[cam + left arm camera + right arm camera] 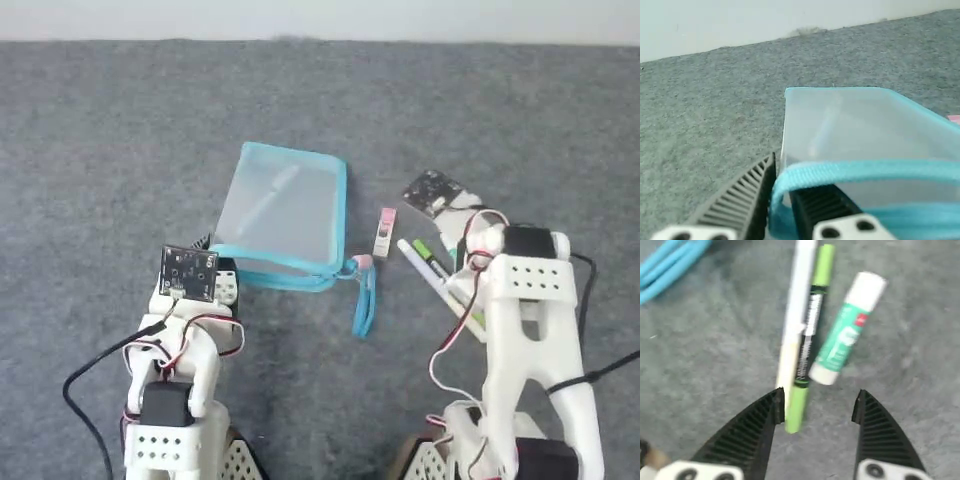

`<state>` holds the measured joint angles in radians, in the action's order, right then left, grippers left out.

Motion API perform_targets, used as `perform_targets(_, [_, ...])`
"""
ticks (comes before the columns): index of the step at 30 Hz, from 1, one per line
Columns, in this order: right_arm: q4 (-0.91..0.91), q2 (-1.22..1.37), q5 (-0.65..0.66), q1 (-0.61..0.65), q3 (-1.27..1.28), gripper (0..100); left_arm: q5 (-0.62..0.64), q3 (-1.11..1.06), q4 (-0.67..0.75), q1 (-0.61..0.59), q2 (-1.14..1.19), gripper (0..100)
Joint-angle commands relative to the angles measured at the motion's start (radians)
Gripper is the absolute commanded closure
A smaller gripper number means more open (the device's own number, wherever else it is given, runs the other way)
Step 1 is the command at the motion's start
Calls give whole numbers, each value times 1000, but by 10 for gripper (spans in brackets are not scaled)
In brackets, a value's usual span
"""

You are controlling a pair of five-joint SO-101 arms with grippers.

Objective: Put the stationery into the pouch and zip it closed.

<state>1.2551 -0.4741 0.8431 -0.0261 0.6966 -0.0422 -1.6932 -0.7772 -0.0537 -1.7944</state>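
Our left gripper (781,195) pinches the pouch's (282,212) near blue rim at its corner, so we judge the mouth is held up. Our right gripper (820,399) hangs part open over the marker (809,335), pen (794,325) and glue stick (846,337), which lie on the carpet beside the pouch. We should centre on one item, likely the marker, close squarely across its barrel, and hold the rim steady.

Glue stick (847,332) just beside green pen (807,352)
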Motion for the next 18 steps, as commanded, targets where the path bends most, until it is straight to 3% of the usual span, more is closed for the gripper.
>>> perform_targets(1, [-67,54,18,-12,-9,786,6,7,9,-9,-8,988])
perform_targets(18, [-142,545,14,-50,-245,788,5,7,14,-9,-8,988])
